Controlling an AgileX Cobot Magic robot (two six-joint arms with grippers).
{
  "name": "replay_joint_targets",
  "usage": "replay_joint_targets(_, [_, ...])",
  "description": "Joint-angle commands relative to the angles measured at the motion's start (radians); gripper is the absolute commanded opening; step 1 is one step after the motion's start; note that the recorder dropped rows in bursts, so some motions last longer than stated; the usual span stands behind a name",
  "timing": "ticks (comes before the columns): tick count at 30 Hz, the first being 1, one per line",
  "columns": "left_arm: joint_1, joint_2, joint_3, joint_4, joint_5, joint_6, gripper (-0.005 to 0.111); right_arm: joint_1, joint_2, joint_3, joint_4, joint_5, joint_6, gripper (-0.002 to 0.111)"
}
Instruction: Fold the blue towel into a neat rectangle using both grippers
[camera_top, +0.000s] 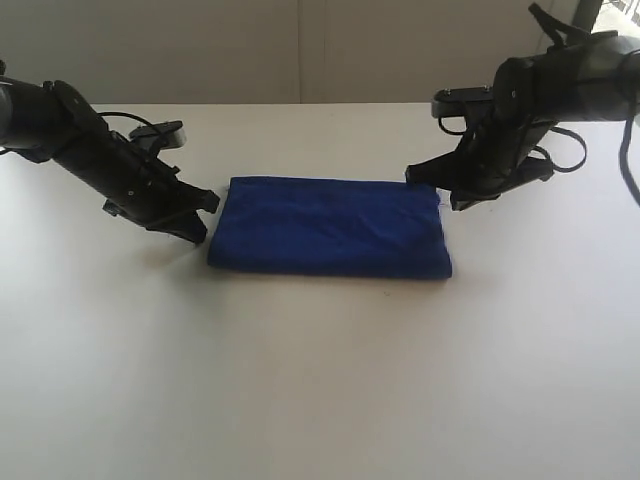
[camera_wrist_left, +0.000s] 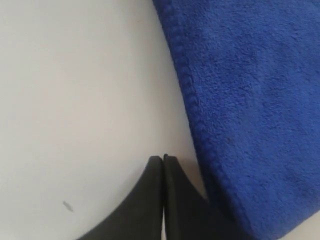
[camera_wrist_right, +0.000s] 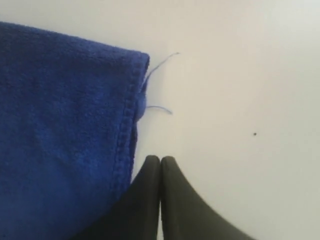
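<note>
The blue towel (camera_top: 330, 227) lies folded in a flat rectangle in the middle of the white table (camera_top: 320, 380). My left gripper (camera_top: 207, 199) sits just off the towel's left edge, shut and empty. In the left wrist view its jaws (camera_wrist_left: 163, 159) are pressed together beside the towel's hem (camera_wrist_left: 200, 125). My right gripper (camera_top: 412, 175) hovers at the towel's far right corner, also shut with nothing in it. The right wrist view shows that gripper (camera_wrist_right: 160, 160) next to the towel's corner (camera_wrist_right: 75, 130), where loose threads (camera_wrist_right: 159, 70) stick out.
The table surface runs bare all round the towel. A pale wall (camera_top: 300, 50) stands behind the far edge. Black cables (camera_top: 570, 155) loop off the right arm.
</note>
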Motion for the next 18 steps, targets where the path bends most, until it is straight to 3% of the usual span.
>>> replay_joint_targets(1, [-0.034, 0.016, 0.009, 0.013, 0.054, -0.003, 0.000, 0.000, 0.032, 0.013, 0.010, 0.051, -0.004, 0.000])
replay_joint_targets(18, [-0.055, 0.016, 0.009, 0.174, 0.162, -0.092, 0.000, 0.021, 0.034, 0.013, 0.126, 0.170, -0.137, 0.000])
